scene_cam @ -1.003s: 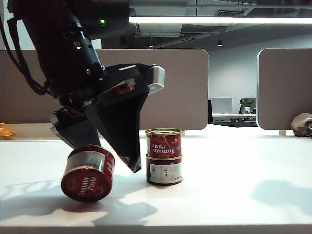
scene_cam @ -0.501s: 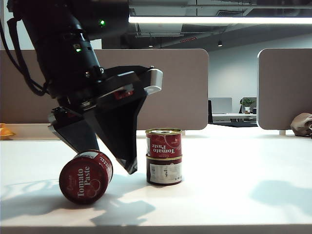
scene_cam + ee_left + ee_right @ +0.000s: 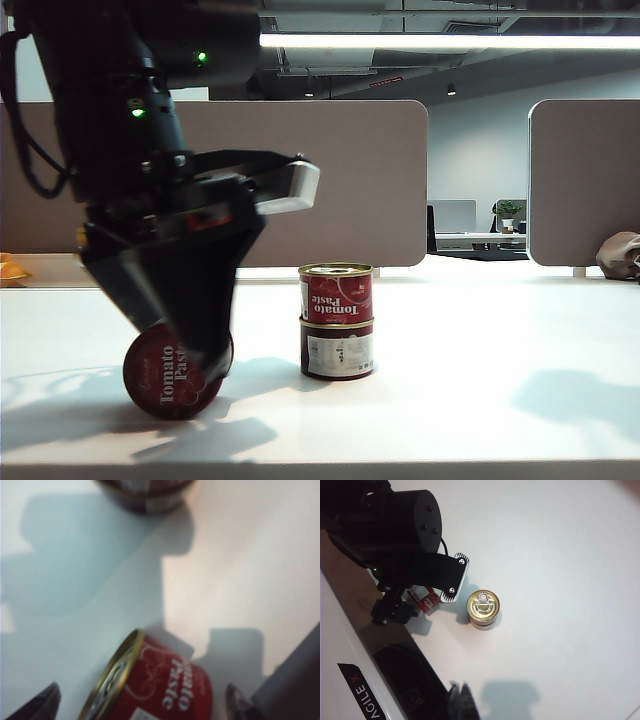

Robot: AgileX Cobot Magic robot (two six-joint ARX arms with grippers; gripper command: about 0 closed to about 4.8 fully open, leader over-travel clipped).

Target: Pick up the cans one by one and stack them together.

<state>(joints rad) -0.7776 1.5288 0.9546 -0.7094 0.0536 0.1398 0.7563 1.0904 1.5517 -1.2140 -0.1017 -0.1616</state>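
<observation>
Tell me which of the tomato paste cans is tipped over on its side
The can lying alone on the table, between the open left gripper's fingers. The other two cans stand upright, stacked one on the other, beside it.

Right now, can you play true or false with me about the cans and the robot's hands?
1. Two cans are stacked on the table. True.
2. The third can stands upright. False: it is tipped onto its side, lid facing sideways.
3. The left gripper is open, with a finger on each side of the tipped can. True.
4. The top can of the stack has a blue lid. False: its lid is gold with a pull tab.
5. The right gripper is holding a can. False: it is shut on nothing, away from the cans.
</observation>
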